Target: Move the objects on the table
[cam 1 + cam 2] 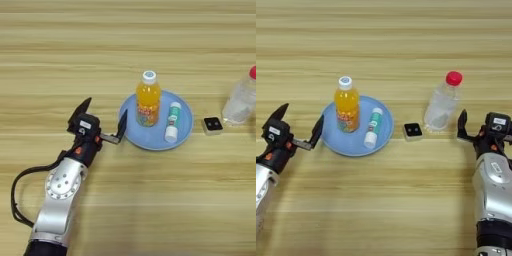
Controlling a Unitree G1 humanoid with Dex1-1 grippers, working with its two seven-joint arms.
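Observation:
The small orange juice bottle (148,102) with a white cap stands upright on the round blue plate (134,137), next to the green-and-white tube (173,121) lying there. My left gripper (104,114) is open just left of the plate, one finger near its rim, holding nothing. The tiny white cube (413,130) with a black face rests on the table (386,200) right of the plate. Beyond it the clear plastic bottle (441,106) with a red cap stands upright. My right gripper (481,122) is open close to the bottle's right side, with nothing in it.
The wooden table stretches wide behind the objects and in front of them. My two silver forearms come in from the lower left (60,195) and lower right (493,185).

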